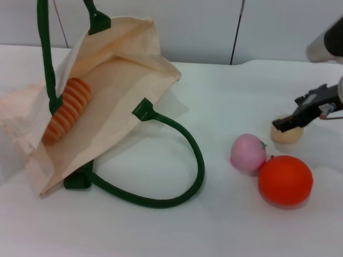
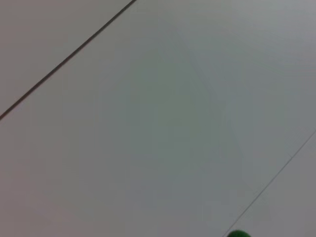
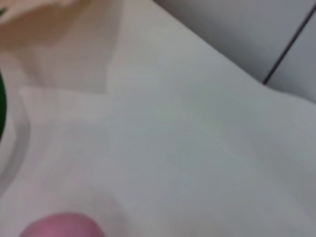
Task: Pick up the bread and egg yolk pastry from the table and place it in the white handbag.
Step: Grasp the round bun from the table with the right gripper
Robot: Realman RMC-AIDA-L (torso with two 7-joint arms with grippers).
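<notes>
The white handbag (image 1: pixel 123 96) lies open on the left of the table, and the striped orange and cream bread (image 1: pixel 67 110) rests inside it. One green handle (image 1: pixel 43 48) rises out of the top of the head view; a green bit of handle (image 2: pixel 239 233) shows in the left wrist view. My left gripper is out of view. The egg yolk pastry (image 1: pixel 288 136), a small tan ball, sits on the table at the right. My right gripper (image 1: pixel 286 123) comes in from the right, its dark tip touching the pastry's top.
A pink peach-like ball (image 1: pixel 248 152) (image 3: pixel 61 224) and a smooth orange ball (image 1: pixel 285 180) sit just in front of the pastry, touching each other. The bag's other green handle (image 1: pixel 187 160) loops across the table's middle. A wall stands behind the table.
</notes>
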